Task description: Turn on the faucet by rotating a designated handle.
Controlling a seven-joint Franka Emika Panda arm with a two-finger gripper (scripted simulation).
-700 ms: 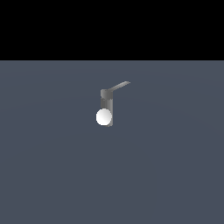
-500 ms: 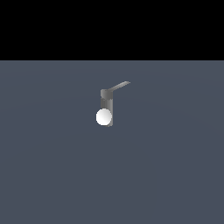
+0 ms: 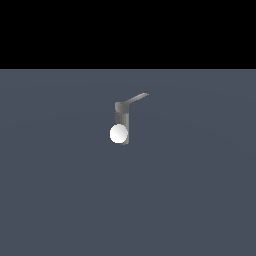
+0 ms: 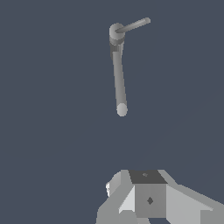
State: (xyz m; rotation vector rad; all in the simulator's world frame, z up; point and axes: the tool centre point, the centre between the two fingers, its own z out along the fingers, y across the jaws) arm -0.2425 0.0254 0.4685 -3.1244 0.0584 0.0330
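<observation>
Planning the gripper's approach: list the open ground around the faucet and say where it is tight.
Bare floor borders the faucet on the exterior view's left, right and front. Tight only at the white ball and under the handle. The gripper sits apart.

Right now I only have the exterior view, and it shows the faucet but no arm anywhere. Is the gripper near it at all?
Observer: The wrist view shows the gripper well clear of the faucet, with bare floor between them; nothing touches.
Operator: Is it open?
Observer: I cannot tell. Only the gripper's body shows at the edge of the wrist view, not the gap between its fingertips.
Operator: Anything about the faucet I'm missing?
Observer: Yes. A long grey bar runs out from the post toward the gripper, separate from the thinner handle.
</observation>
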